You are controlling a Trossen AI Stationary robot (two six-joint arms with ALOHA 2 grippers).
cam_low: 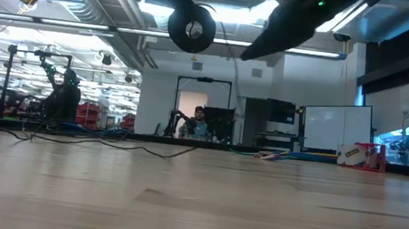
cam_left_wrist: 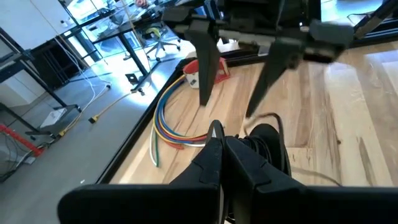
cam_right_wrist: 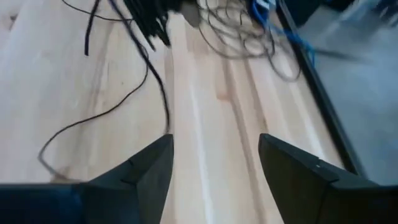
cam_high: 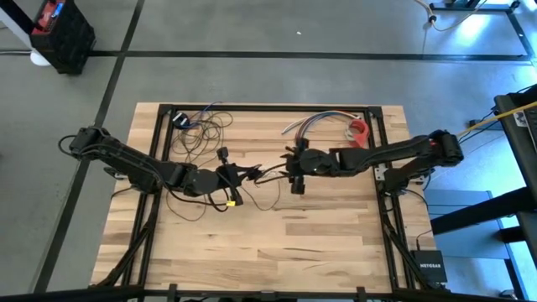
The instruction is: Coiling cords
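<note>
Trailing across pale wood grain, thin looped cords [cam_high: 201, 126]; left fingers [cam_left_wrist: 239, 163] clenched, right fingers [cam_right_wrist: 152, 165] released.

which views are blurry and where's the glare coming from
Right wrist view: smeared by motion, the cords streaky beyond the open right gripper. Low view: ceiling lights glare behind the arms, leaving them as dark silhouettes. High view: evenly lit, with a bright patch on the floor at the upper right. Left wrist view: sharp on the shut left gripper.
</note>
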